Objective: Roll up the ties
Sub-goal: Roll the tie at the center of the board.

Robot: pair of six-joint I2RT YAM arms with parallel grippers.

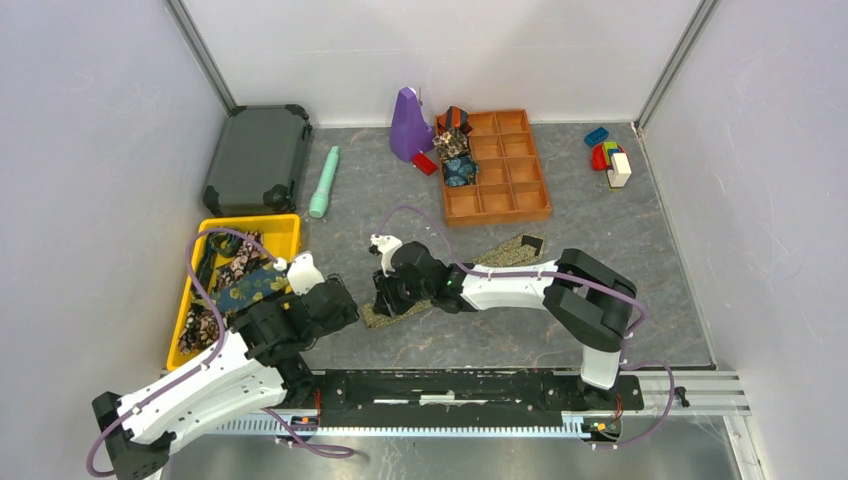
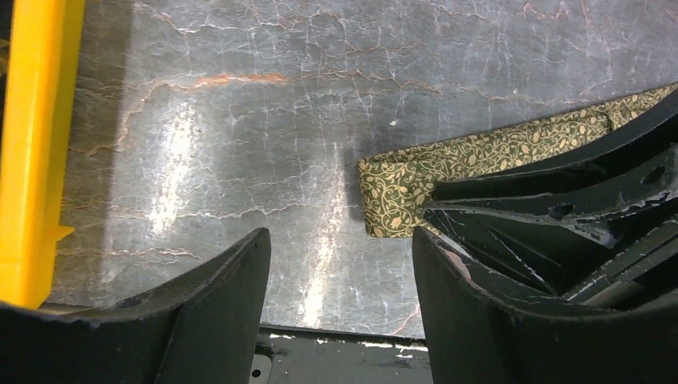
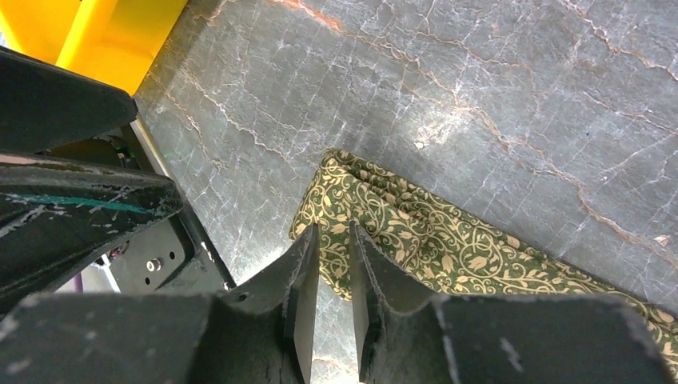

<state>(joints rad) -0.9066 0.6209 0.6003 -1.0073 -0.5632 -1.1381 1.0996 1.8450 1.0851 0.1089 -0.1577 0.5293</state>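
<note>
Seen from above, the right gripper (image 1: 384,303) partly hides the near end of the olive-gold tie (image 1: 498,254) (pattern too small there). Whether its 2 fingers (image 3: 296,288) pinch fabric cannot be told.

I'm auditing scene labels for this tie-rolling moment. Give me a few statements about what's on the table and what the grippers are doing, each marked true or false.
1. The left gripper is open and holds nothing. True.
2. The olive-gold tie lies in the yellow bin. False: it lies on the table, with the right gripper at its folded end.
3. Rolled ties sit in the left compartments of the wooden tray. True.
4. The teal cylinder stands upright. False: it lies flat beside the dark case.
5. The yellow bin is empty. False: it holds several unrolled ties.
</note>
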